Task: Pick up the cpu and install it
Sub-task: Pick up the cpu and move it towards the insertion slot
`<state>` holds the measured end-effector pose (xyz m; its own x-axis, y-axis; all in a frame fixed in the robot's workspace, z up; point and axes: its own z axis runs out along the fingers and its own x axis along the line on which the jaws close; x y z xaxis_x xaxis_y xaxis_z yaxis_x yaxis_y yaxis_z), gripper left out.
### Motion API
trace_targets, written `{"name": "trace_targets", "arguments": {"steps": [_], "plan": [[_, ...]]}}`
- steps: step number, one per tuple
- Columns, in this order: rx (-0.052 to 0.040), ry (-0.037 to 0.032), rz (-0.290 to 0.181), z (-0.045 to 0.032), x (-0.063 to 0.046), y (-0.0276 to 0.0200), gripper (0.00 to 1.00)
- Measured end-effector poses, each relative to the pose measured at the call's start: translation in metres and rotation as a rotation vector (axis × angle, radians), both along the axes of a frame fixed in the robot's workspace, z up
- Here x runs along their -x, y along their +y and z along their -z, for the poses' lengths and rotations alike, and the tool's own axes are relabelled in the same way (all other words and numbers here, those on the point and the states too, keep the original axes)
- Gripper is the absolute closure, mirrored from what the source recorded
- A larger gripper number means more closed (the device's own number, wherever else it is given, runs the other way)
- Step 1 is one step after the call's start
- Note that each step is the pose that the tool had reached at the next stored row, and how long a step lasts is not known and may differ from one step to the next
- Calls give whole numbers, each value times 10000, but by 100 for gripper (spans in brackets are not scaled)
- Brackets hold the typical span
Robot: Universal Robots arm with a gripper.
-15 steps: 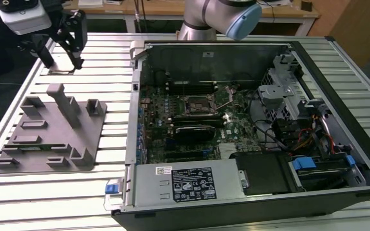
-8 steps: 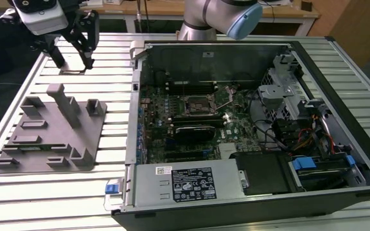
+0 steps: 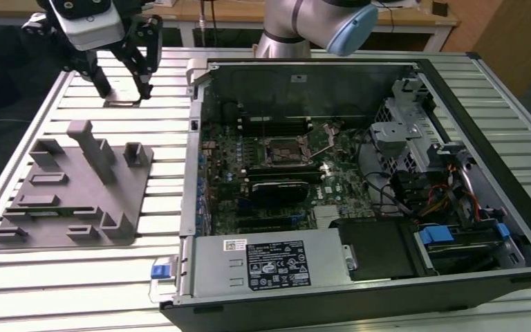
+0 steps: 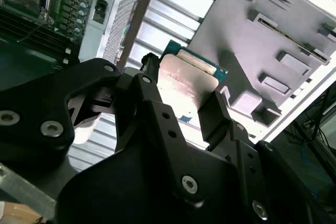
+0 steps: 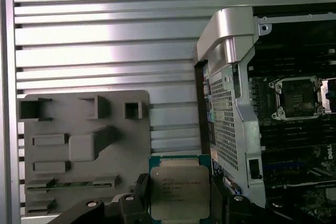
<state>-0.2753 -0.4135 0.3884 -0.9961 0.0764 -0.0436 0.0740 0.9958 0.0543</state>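
One step looks done: the black two-finger gripper point(image 5: 179, 196) clamps the silver-topped square cpu point(image 5: 180, 184), while the black-framed motherboard socket point(image 5: 296, 98) sits empty.

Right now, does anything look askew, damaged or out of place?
Nothing stands out. The cpu sits squarely in the gripper, beside the grey tray; the computer case lies open, its socket empty.

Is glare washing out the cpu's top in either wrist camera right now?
In the second wrist view, yes, glare whitens the top of the cpu; in the first wrist view the cpu is evenly lit, though the table slats shine bright.
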Motion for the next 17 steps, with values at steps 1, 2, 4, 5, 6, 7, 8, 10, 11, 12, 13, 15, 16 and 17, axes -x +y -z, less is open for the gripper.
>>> {"name": "trace_targets", "arguments": {"steps": [1,2,4,5,6,7,8,10,11,12,13,15,16,17], "plan": [[0,1,0,0,-30,0,45],[0,0,0,0,-59,0,45],[0,0,-1,0,-122,0,45],[-1,0,-1,0,-156,0,45],[-1,0,-1,0,-185,0,45],[0,0,0,0,-218,0,45],[0,0,0,0,-251,0,45],[0,0,0,0,-312,0,45],[0,0,0,0,-343,0,45],[0,0,-1,0,-378,0,45],[-1,0,-1,0,-413,0,45],[-1,0,1,0,-483,0,45],[1,1,0,-1,-516,0,45],[0,1,-1,0,-552,0,45]]}}
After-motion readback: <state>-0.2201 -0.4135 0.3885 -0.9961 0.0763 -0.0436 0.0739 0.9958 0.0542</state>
